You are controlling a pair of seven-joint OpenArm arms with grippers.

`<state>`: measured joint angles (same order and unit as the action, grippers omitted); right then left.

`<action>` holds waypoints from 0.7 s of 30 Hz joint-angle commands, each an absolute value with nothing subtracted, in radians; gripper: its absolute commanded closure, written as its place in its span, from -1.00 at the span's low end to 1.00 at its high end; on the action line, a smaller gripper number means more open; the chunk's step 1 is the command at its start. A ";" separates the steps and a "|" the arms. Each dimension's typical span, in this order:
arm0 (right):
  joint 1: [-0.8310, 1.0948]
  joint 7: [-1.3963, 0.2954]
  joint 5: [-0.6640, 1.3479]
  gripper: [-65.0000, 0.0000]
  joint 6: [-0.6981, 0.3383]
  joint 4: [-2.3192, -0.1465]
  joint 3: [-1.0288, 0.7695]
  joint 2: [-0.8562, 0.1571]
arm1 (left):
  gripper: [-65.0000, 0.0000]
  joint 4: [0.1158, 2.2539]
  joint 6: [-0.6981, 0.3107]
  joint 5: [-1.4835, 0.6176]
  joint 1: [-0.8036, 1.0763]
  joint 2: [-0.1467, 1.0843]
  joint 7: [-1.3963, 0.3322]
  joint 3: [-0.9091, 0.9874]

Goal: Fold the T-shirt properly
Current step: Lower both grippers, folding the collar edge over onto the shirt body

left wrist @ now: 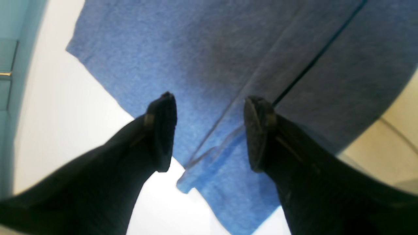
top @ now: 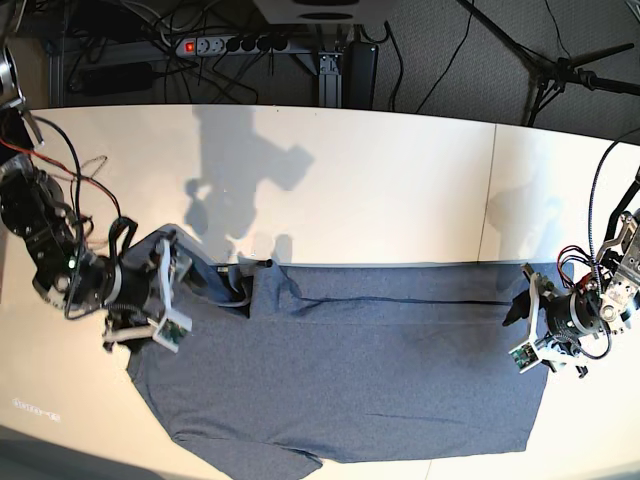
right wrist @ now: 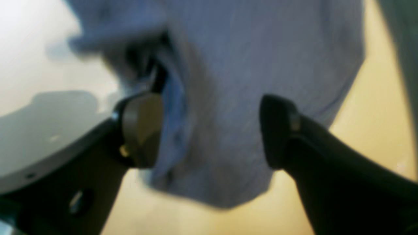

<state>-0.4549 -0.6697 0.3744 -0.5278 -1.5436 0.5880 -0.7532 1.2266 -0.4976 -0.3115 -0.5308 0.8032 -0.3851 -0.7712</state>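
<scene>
place: lab | cues: power strip, loose cables, tripod stand, white table

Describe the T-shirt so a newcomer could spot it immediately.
Start at the wide white table; on its near half lies the T-shirt, a broad slate-blue heathered sheet running between the right gripper and the left gripper. It is the only cloth there, with a long straight fold line across it.

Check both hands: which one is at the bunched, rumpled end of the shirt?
The right hand. The T-shirt is bunched and creased around it, whereas the left hand sits open at a flat, straight edge.
</scene>
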 commanded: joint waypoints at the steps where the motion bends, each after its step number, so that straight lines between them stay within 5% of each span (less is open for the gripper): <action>1: -0.450 -0.660 0.381 -0.38 -0.551 -1.555 0.576 -0.776 | -0.11 1.244 -0.517 -0.324 -0.552 0.820 -0.374 -0.758; 21: -0.274 -0.617 0.217 -0.37 -0.550 -1.547 0.575 -0.789 | -0.11 1.294 -0.517 -0.322 -0.542 0.820 -0.371 -0.758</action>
